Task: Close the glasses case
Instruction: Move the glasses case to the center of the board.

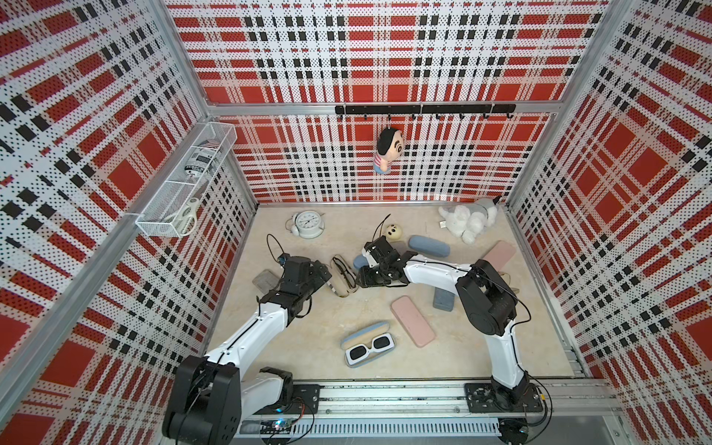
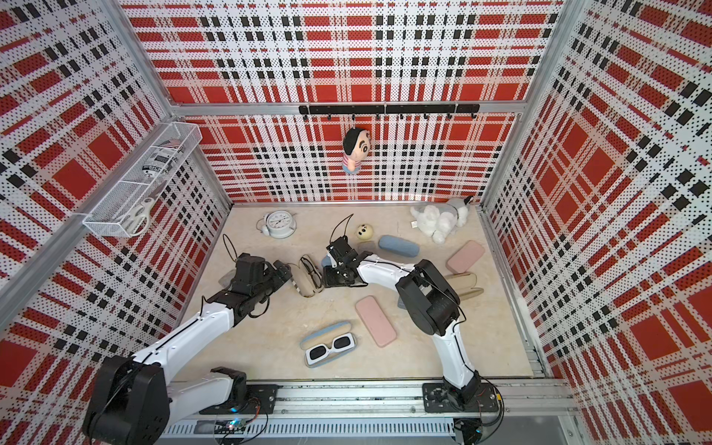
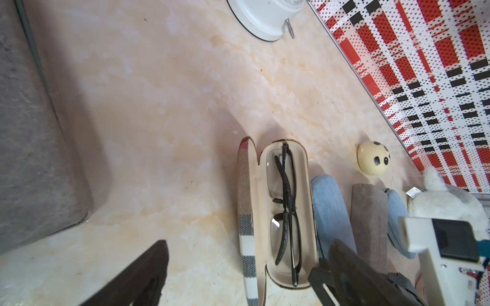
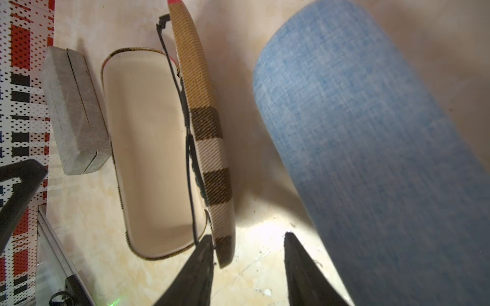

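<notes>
**Q:** What do the top views show?
**A:** In both top views, the plaid glasses case [image 1: 344, 276] [image 2: 307, 276] lies open on the pale marbled table [image 1: 308, 339]. Black glasses [image 1: 341, 269] rest inside it. The case sits between my left gripper [image 1: 326, 275] and my right gripper [image 1: 361, 274], with each one just beside a long side.

**Q:** And the left wrist view?
**A:** My left gripper [image 3: 249, 243] has its jaws spread wide and holds nothing. The case [image 3: 245, 206] lies just ahead of them with its lid raised on edge and the glasses [image 3: 285, 206] in the cream tray.

**Q:** And the right wrist view?
**A:** My right gripper [image 4: 248, 235] has its jaws parted, with bare table between them. One of my fingers [image 4: 201, 265] meets the near end of the case [image 4: 151, 159], but I cannot tell whether it touches. A blue case [image 4: 371, 159] lies on the other side.
</notes>
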Controlling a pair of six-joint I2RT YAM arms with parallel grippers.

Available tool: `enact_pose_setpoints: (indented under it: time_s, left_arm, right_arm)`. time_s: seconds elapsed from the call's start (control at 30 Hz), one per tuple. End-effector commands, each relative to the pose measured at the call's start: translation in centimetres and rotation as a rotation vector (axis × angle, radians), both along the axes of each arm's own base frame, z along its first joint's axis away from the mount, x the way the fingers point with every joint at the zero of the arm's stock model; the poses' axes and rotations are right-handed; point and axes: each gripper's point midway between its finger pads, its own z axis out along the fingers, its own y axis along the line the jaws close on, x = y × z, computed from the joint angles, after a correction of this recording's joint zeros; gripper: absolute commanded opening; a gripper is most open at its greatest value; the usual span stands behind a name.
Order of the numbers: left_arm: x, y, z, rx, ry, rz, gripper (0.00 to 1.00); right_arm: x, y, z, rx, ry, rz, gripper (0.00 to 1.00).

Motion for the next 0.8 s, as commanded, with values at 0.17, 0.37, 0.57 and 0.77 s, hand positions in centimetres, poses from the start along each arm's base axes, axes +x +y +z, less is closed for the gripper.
enact_pose_setpoints:
  time_s: [0.17,0.37,0.57,0.77]
  left_arm:
    - [-0.1,0.3,0.1,-0.001,-0.016,0.029,0.9]
    - [-1.0,-0.7,-0.7,-0.011,0.004,0.005,0.47]
    - [-2.0,-0.6,-1.3,-0.018,0.018,0.024,0.06]
    - [-3.0,0.1,-2.3,-0.012,0.044,0.051,0.0]
  right_arm:
    - [-0.3,0.5,5.5,0.051,-0.072,0.055,0.49]
    - [0.2,0.6,7.0,0.035,-0.1,0.064,0.45]
    - [2.7,1.3,7.7,-0.034,-0.161,0.101,0.0]
    - [4.5,1.5,6.1,-0.051,-0.131,0.104,0.0]
